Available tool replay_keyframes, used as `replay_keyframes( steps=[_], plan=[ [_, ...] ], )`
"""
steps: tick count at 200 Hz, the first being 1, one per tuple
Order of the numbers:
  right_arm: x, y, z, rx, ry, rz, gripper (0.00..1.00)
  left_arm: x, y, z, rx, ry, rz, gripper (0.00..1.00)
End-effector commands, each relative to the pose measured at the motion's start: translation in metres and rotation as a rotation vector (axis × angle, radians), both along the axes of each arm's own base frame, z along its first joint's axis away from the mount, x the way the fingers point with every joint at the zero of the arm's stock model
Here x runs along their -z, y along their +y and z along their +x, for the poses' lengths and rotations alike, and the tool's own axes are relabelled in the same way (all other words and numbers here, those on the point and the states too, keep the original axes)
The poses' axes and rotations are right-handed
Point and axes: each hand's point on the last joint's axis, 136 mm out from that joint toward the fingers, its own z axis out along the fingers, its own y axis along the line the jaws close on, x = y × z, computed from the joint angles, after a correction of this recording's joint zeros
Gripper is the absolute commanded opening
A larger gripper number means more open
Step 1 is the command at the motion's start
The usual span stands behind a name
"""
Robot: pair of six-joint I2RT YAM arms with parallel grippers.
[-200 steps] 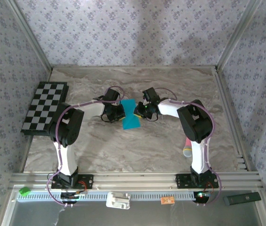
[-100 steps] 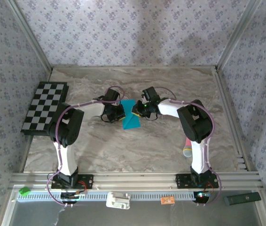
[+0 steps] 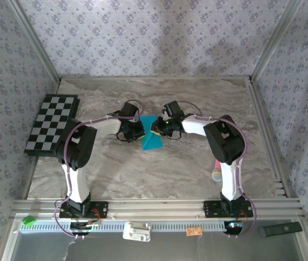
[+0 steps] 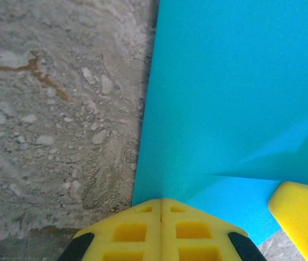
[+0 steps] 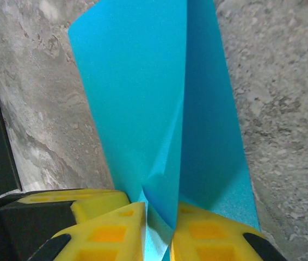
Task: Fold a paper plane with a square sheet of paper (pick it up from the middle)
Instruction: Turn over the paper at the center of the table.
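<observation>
The square sheet of paper (image 3: pixel 152 140) lies teal-blue and partly folded on the marble table, between both arms. My left gripper (image 3: pixel 138 130) is shut, its yellow fingertips (image 4: pixel 161 202) resting together on the sheet's (image 4: pixel 225 81) near left edge. My right gripper (image 3: pixel 157 128) is closing on a raised fold of the paper (image 5: pixel 143 98), which passes up between its two yellow fingers (image 5: pixel 197 228). In the right wrist view, one flap stands up along a sharp crease over the flat part. The right gripper's finger (image 4: pixel 301 212) shows beside the paper in the left wrist view.
A black-and-white checkered board (image 3: pixel 52 124) lies at the table's left edge. A pink stick (image 3: pixel 217 173) rests beside the right arm's lower link. The left gripper's yellow finger (image 5: pixel 72 198) sits close against the right gripper. Aluminium rails (image 3: pixel 154 206) edge the near side.
My right gripper has shifted a little left, carrying the paper's right part over, so the sheet looks narrower from above. The left gripper has stayed put.
</observation>
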Motion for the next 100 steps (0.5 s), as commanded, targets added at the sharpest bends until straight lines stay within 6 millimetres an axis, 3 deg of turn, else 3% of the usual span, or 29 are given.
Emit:
replay_keyframes(
  steps=[1,32,61,100],
  plan=[
    [0.010,0.001,-0.005,-0.015,0.032,-0.021,0.15,-0.017,0.004,-0.005,-0.004,0.003,0.002,0.06],
    [0.000,-0.004,0.000,-0.013,-0.014,-0.027,0.06,-0.046,0.016,0.002,-0.044,-0.054,-0.024,0.16],
    [-0.030,-0.007,0.010,-0.029,-0.125,0.002,0.02,-0.071,0.038,0.001,-0.113,-0.101,-0.082,0.32],
    [-0.083,-0.008,0.016,-0.062,-0.257,0.096,0.02,-0.104,0.040,-0.007,-0.148,-0.161,-0.266,0.69]
  ],
)
